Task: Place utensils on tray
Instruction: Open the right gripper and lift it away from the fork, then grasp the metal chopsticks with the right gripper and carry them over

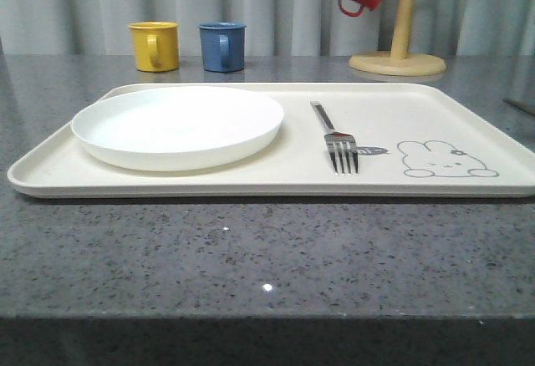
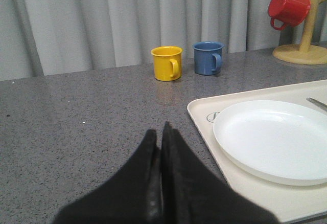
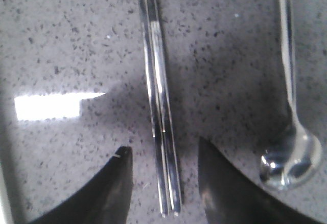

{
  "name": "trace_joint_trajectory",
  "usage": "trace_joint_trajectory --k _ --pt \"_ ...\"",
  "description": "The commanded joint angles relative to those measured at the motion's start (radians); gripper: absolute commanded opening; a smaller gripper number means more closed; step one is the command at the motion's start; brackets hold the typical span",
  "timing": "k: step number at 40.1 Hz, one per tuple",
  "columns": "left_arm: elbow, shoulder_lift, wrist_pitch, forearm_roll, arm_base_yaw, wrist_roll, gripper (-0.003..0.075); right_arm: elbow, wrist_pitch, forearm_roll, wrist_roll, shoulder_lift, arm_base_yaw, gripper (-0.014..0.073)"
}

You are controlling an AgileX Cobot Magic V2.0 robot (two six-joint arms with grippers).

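Chopsticks (image 3: 162, 132) lie flat on the speckled grey counter (image 3: 61, 45), between the spread fingers of the right gripper (image 3: 163, 183), spoon (image 3: 291, 157) just beside. Left gripper (image 2: 159, 142) is pressed together beside the tray (image 2: 204, 127), where the fork (image 1: 334, 136) rests right of the white plate (image 1: 177, 125).

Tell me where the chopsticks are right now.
In the right wrist view, the chopsticks lie side by side on the grey table, between the open right gripper's fingers, with the spoon alongside.

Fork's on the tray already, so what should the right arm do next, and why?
Probably lower and close the right gripper on the chopsticks: they lie side by side on the counter between its open fingers, while the fork already rests on the tray.
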Motion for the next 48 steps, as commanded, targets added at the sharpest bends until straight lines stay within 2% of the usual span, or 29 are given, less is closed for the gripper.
trace_joint_trajectory --k 1,15,24,30,39,48 --pt "-0.027 0.011 -0.077 -0.011 -0.005 -0.001 -0.0018 -0.018 -0.036 0.002 -0.021 -0.012 -0.007 0.0339" --pt "-0.027 0.011 -0.077 -0.011 -0.005 -0.001 -0.0018 -0.018 -0.063 0.002 -0.022 0.041 -0.007 0.0328" --pt "-0.027 0.011 -0.077 -0.011 -0.005 -0.001 -0.0018 -0.018 -0.056 0.002 -0.022 0.042 -0.007 0.0115" --pt "-0.027 0.011 -0.077 -0.011 -0.005 -0.001 -0.0018 -0.018 -0.042 0.002 -0.022 0.041 -0.007 0.0053" --pt "-0.027 0.011 -0.077 -0.011 -0.005 -0.001 -0.0018 -0.022 -0.016 0.002 0.028 -0.056 0.014 0.0048" --pt "-0.027 0.011 -0.077 -0.011 -0.005 -0.001 -0.0018 -0.077 0.041 0.002 0.126 -0.137 0.160 0.0048"
